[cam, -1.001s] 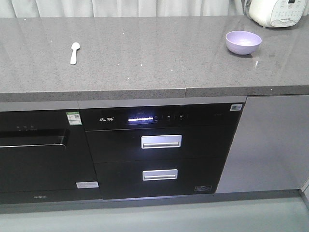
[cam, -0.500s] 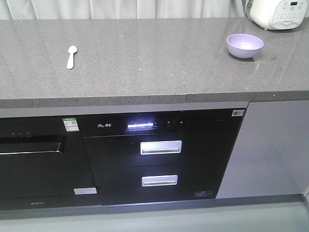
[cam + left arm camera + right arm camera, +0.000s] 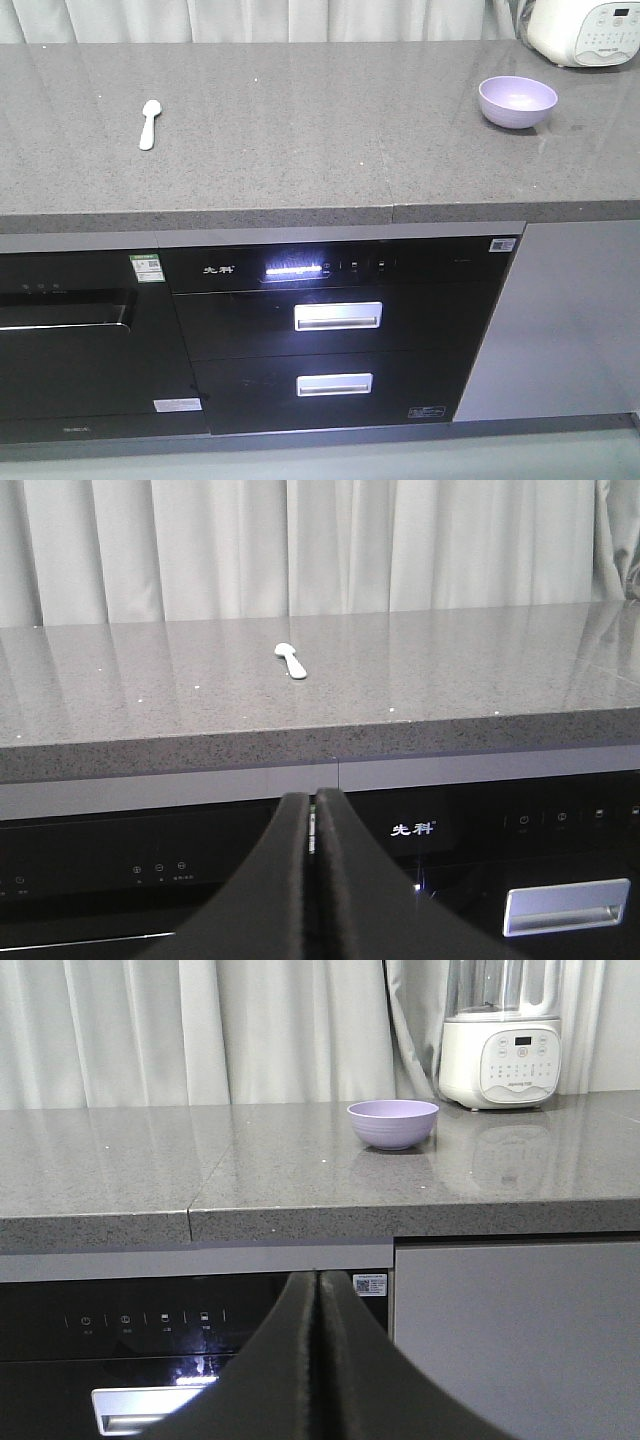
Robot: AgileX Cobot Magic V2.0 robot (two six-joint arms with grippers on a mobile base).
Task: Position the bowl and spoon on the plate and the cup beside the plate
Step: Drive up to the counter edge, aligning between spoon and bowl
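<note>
Bowl and spoon lie well apart on the grey worktop. From the front we see the spoon towards 10 o'clock, with its scoop pointing to the back, and the bowl upright towards 2 o'clock, near a white appliance in the far right corner.

Our left fingers are pressed together and grip nothing. They are held out in front of the worktop, higher than its top. The spoon is at about 12 o'clock from them, well apart.

Our right fingers are likewise pressed together and empty, also higher than the worktop. The bowl is at about 1 o'clock from them, well apart, with the appliance further off at 2 o'clock. Pale curtains hang behind the worktop.
</note>
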